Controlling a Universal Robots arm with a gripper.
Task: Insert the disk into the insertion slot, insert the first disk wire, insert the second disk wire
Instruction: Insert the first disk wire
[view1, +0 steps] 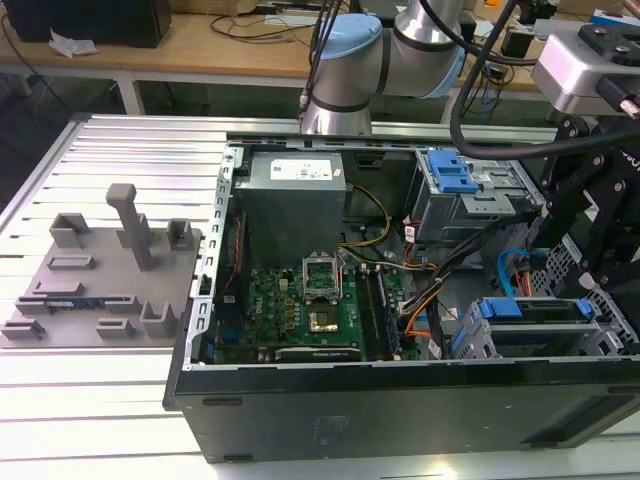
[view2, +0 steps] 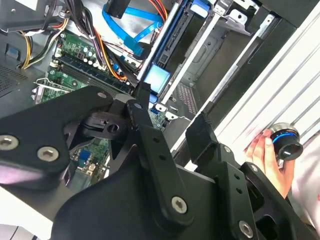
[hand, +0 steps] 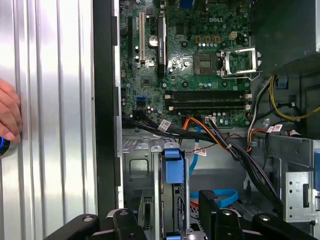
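Ribbed aluminium table (view1: 120, 140) holds a grey fixture plate (view1: 100, 290) at the exterior view's left and the open computer case (view1: 400, 410) at centre. Toward the right, we make out the disk (view1: 530, 309) only as a blue carrier edge seated in the insertion slot (view1: 468, 338); its label is hidden. On the gripper (view2: 171, 107) the jaws stand spread, holding nothing.

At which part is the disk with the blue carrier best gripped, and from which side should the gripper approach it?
Grip the disk by its blue carrier bar, pinching across the bar's narrow width, from above. The computer case lies open side up, and the insertion slot walls in the disk's other sides, so probably just that bar is reachable.
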